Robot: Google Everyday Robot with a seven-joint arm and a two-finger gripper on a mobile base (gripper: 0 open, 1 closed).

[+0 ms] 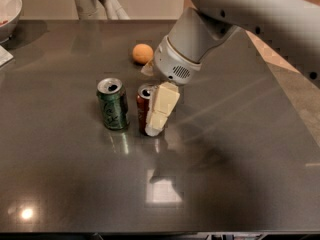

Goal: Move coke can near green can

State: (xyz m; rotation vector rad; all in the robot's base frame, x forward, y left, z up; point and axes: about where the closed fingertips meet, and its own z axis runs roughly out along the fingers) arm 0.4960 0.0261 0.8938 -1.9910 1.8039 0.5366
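The green can (113, 104) stands upright on the dark table (225, 174), left of centre. The coke can (142, 107) stands just to its right, a narrow gap apart, its silver top showing. My gripper (148, 116) reaches down from the upper right and is open beside the coke can. One pale finger (161, 108) covers the can's right side; the other finger is mostly hidden behind my wrist. The coke can's base rests on the table.
An orange (142, 53) lies behind the cans, close to my wrist. A white bowl (7, 6) sits at the far left corner, with a pale flat item (4, 57) at the left edge below it. The table's right edge runs diagonally past my arm.
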